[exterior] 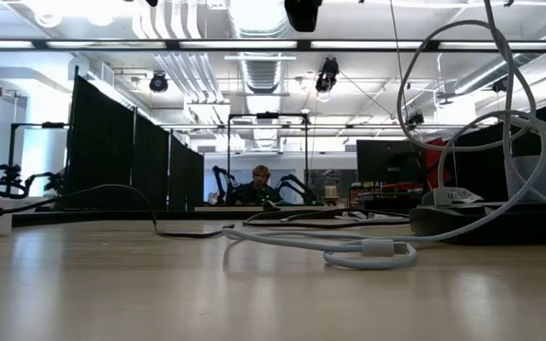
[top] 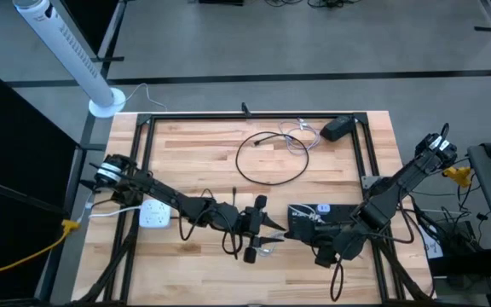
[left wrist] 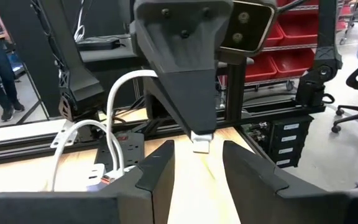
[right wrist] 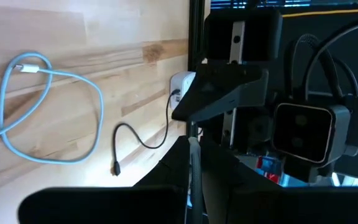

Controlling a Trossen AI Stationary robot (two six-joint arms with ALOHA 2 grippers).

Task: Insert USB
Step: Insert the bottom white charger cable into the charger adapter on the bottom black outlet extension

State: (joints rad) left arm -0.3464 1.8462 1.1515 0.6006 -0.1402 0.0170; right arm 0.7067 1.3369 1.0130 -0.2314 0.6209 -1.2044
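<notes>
In the left wrist view, my right gripper [left wrist: 202,132] is shut on a silver USB plug [left wrist: 202,144] that points at my left gripper [left wrist: 197,158]. The left gripper's fingers are open, just short of the plug and apart from it. A white cable [left wrist: 120,93] loops from behind the right gripper down toward the table. In the high view, the two grippers meet tip to tip above the table's near middle, left [top: 265,225] and right [top: 285,228]. The right wrist view shows its shut fingers [right wrist: 192,155] with the left gripper [right wrist: 225,87] close ahead. My right gripper pinches the USB plug between its two shut fingers; only the plug's silver end [left wrist: 202,147] shows past the fingertips. The fingers come from the table's right, slanting a little downward. The plug is lifted clear of the table, and its white cable hangs slack.
A white power block [top: 154,213] lies near the left arm, and a black labelled box [top: 314,213] under the right arm. A black cable loop [top: 271,158], a pale cable [top: 301,136] and a black adapter [top: 339,128] lie toward the far edge. A black frame [top: 254,115] borders the table.
</notes>
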